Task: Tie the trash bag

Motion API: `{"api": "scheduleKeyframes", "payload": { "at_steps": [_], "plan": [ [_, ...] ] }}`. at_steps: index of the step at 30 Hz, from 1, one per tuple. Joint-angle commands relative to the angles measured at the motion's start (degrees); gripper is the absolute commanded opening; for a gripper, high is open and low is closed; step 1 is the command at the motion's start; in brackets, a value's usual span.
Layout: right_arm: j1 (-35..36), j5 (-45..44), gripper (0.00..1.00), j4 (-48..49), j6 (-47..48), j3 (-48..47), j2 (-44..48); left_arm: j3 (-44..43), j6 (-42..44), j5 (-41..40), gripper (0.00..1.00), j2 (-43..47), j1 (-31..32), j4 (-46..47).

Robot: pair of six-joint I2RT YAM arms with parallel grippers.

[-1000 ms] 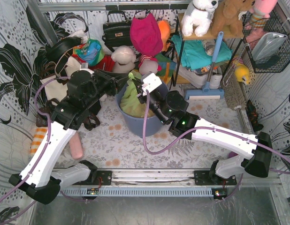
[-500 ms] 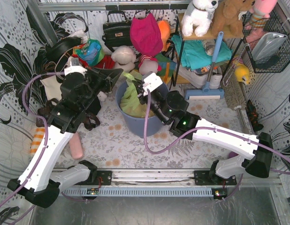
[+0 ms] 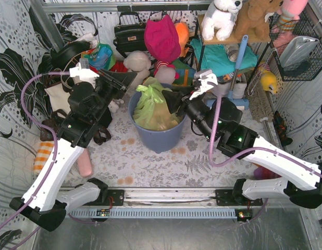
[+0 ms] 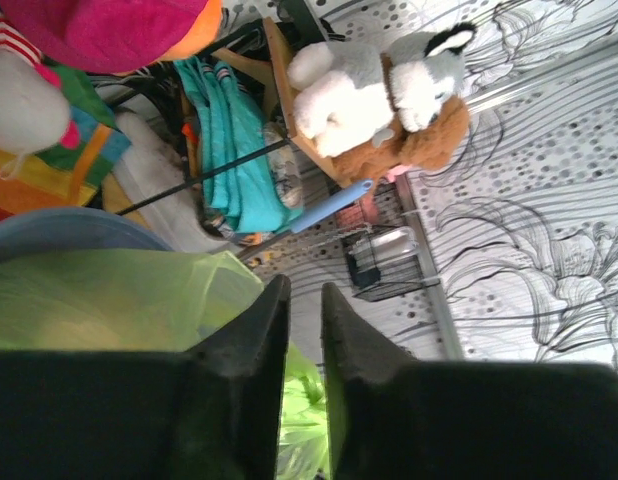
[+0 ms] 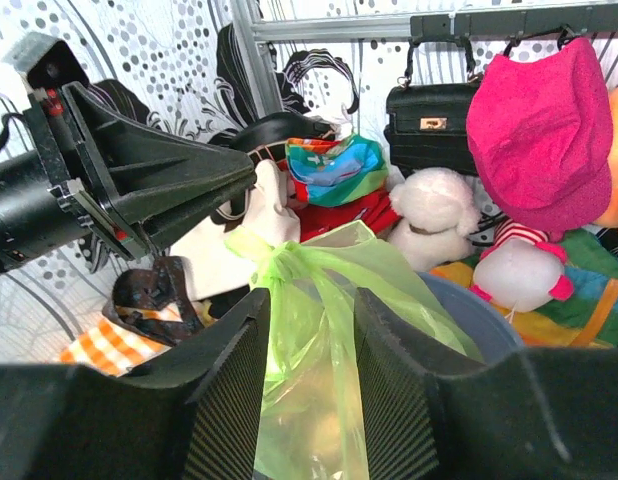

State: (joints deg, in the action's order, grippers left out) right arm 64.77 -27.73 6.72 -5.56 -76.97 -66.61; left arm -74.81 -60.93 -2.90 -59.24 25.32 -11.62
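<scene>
The lime-green trash bag (image 3: pixel 153 109) sits in the round blue-grey bin (image 3: pixel 157 136). Its top is gathered into a knot (image 3: pixel 146 88) that stands upright with short tails. In the right wrist view the knot (image 5: pixel 280 266) shows just past my open right gripper (image 5: pixel 309 300), whose ribbed pads flank the bag (image 5: pixel 324 400) without pinching it. From above, the right gripper (image 3: pixel 175 102) lies at the bin's right rim. My left gripper (image 3: pixel 132 80) points at the knot from the left. Its jaws (image 4: pixel 305 292) stand a narrow gap apart with nothing in them, and green plastic (image 4: pixel 99 300) shows behind.
Around the bin's back stand plush toys (image 3: pixel 137 63), a pink hat (image 3: pixel 162 36) and a black handbag (image 3: pixel 128 34). A shelf with teal cloth (image 3: pixel 221 57) and a blue-handled brush (image 3: pixel 235 73) is at the right. A cream tote (image 3: pixel 59 96) lies behind the left arm.
My right gripper has let go of the bag's top, opened and drawn back to the right. The left gripper shut, then opened slightly and lifted away. The knotted top now stands free.
</scene>
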Motion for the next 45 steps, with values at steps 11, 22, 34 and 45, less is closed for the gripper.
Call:
{"api": "scheduleKeyframes", "payload": {
  "at_steps": [11,22,34,45],
  "plan": [
    [-0.32,0.41,0.51,-11.52,-25.11,-5.07,0.15,-11.56,8.12,8.96,0.60,-2.90,-0.38,-17.74],
    [-0.28,4.35,0.60,-10.72,-30.20,-3.93,-0.66,-9.89,3.68,4.93,0.69,-3.12,-0.36,-23.15],
    [-0.49,3.82,0.51,-8.75,-30.56,-3.63,-2.90,-7.26,2.16,9.27,0.72,-2.67,-0.36,-18.48],
    [-1.10,3.39,0.32,-6.99,-29.30,-2.66,-3.50,-7.10,1.58,11.13,0.58,-3.96,-0.40,-15.20]
  ]
}}
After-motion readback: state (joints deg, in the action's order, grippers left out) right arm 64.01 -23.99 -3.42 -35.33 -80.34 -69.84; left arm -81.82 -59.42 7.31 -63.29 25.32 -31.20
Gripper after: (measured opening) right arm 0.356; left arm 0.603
